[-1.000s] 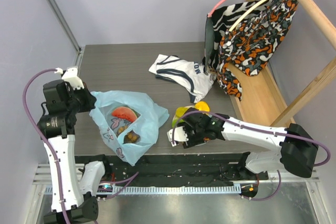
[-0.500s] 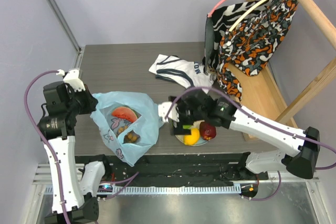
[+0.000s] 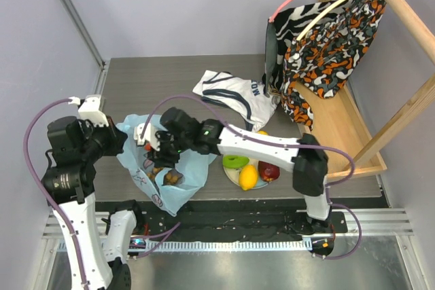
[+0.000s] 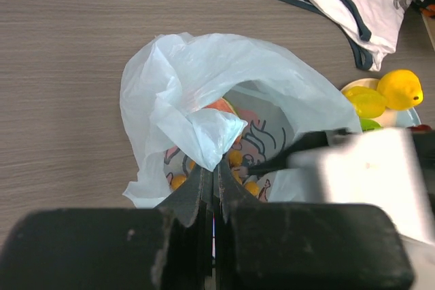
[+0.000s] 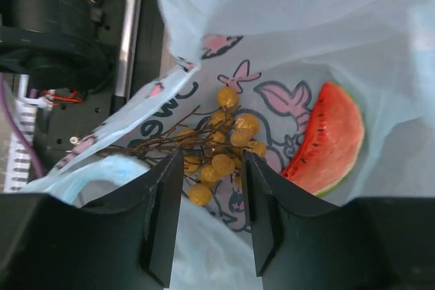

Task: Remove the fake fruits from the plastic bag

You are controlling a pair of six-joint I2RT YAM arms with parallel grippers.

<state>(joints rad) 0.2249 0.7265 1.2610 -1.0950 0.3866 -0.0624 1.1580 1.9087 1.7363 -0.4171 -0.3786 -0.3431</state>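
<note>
Pinches the near rim of the plastic bag (image 4: 204, 73) with the left gripper (image 4: 212, 188), jaws closed on the film. Has the right gripper (image 5: 211, 157) inside the bag's mouth, jaws apart on either side of the grape bunch (image 5: 228, 134), not visibly squeezing it. Shows the watermelon slice (image 5: 326, 137) beside the grapes, inside the bag on the counter (image 3: 156, 86). Shows lemon (image 3: 248, 177), red apple (image 3: 269, 170) and green piece (image 3: 235, 161) outside, just right of the bag.

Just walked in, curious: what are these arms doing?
Emptying fake fruit from a plastic bag. The left gripper pinches the bag's rim. The right gripper reaches inside, jaws open at the grape bunch; a watermelon slice lies beside it. A lemon, apple and green piece sit on the plate.
</note>
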